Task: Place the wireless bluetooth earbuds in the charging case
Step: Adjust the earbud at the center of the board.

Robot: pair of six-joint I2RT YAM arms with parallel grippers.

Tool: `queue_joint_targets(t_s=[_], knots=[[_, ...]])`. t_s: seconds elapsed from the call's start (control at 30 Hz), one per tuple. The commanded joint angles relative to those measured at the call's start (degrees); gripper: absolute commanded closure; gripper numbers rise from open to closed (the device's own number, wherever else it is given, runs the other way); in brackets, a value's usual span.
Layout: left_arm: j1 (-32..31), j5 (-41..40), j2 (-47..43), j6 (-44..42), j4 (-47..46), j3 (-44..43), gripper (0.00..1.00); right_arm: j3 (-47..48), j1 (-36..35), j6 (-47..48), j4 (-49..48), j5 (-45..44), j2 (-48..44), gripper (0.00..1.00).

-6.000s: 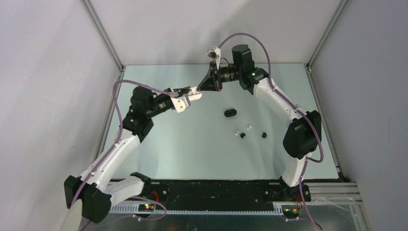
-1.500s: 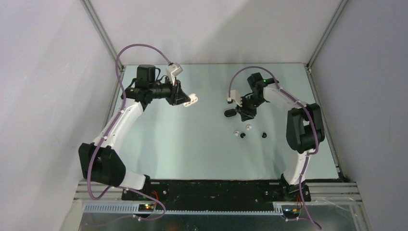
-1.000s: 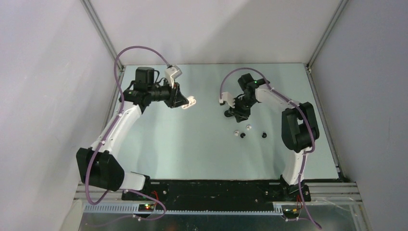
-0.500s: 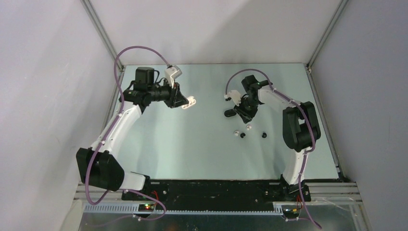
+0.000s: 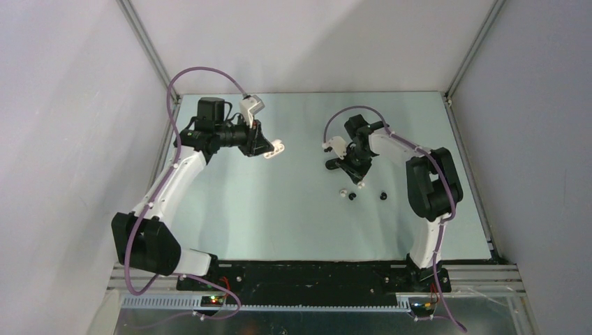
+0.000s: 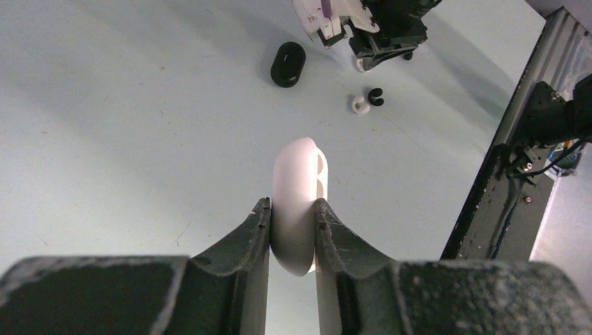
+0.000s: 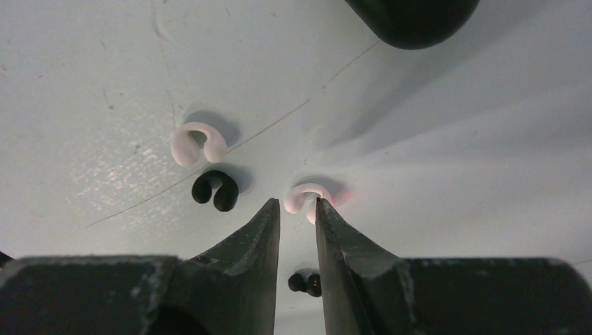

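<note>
The black pill-shaped case [image 7: 412,17] is cut off at the right wrist view's edge. The left end effector [image 6: 292,204] clamps a white pill-shaped charging case [image 6: 297,167] above the bench [image 5: 279,216], and its contents are unseen. The right end effector [image 7: 299,204], jaws narrowly apart, meets a white C-shaped earbud [image 7: 301,195] on the bench; whether it grips is unclear.

- I'm looking at a pale grey-green table [image 5: 279,209], its surface marked with fine scratches.
- A black case [image 6: 287,63] lies flat at 1 o'clock from the table's middle.
- A white earbud [image 7: 197,143] and a black earbud [image 7: 216,190] lie just beside each other at the case's 6 o'clock.
- A second white earbud [image 7: 307,197] lies near that pair, at 2 o'clock.
- A second black earbud [image 5: 383,196] lies apart at their 3 o'clock.
</note>
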State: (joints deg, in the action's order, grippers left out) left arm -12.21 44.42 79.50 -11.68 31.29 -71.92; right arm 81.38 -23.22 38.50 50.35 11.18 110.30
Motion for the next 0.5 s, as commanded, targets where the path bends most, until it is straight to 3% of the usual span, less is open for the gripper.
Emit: queue_joint_targets(t_s=[0.0,0.47], knots=[[-0.09,-0.1,-0.26,-1.06,-0.42,-1.12,1.0,0.11,0.17,-1.41,-0.91,-3.17,1.32,0.7],[-0.05,-0.04,-0.02,-0.65,-0.41,-0.99,1.0,0.18,-1.07,-1.58,-0.06,-4.57,4.65,0.69]])
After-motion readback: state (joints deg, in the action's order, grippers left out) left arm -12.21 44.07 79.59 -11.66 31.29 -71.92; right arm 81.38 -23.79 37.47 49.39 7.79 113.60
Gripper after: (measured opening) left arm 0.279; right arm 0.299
